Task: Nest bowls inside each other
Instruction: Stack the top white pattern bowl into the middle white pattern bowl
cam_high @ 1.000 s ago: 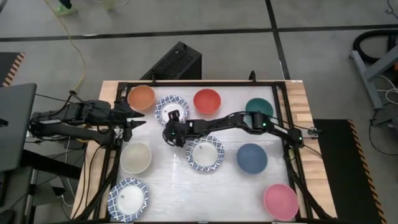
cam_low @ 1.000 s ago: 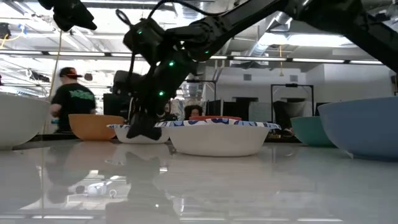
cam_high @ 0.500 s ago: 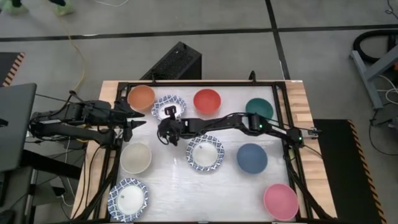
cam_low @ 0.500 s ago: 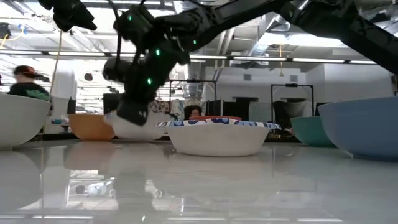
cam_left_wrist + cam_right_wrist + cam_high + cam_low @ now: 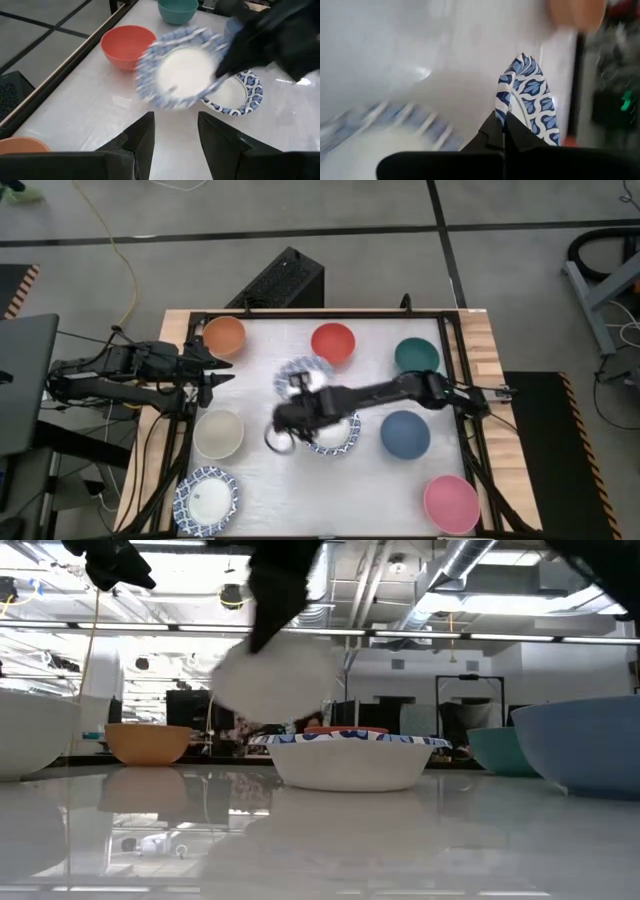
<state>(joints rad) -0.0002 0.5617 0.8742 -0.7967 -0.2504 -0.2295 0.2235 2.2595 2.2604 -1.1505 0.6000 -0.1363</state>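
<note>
My right gripper (image 5: 303, 392) is shut on a white bowl with a blue-patterned rim (image 5: 182, 75), held in the air over the middle of the table and blurred in most views. A second blue-rimmed bowl (image 5: 335, 430) stands on the table just beside and below it. A third (image 5: 206, 498) stands at the near left. The orange (image 5: 225, 335), red (image 5: 333, 342), dark green (image 5: 416, 356), slate-blue (image 5: 405, 434), pink (image 5: 451, 502) and cream (image 5: 218, 433) bowls all rest on their bases. My left gripper (image 5: 175, 145) waits open at the table's left edge. My right gripper pinches the blue-patterned rim (image 5: 506, 102) of the lifted bowl between its two fingers (image 5: 492, 131). It comes from the table's right, slanting down. The bowl is clear of the table (image 5: 275, 680) and steeply tilted, its hollow facing the table's left side.
A black frame (image 5: 455, 360) runs around the white tabletop. Bare table lies between the cream bowl and the middle patterned bowl, and along the near edge between the near-left bowl and the pink one.
My right gripper has taken hold of the far patterned bowl by its rim and swung up, toward the right and near edges. The bowl, which stood level on the table beside the orange one, is now lifted clear and tipped onto its side.
</note>
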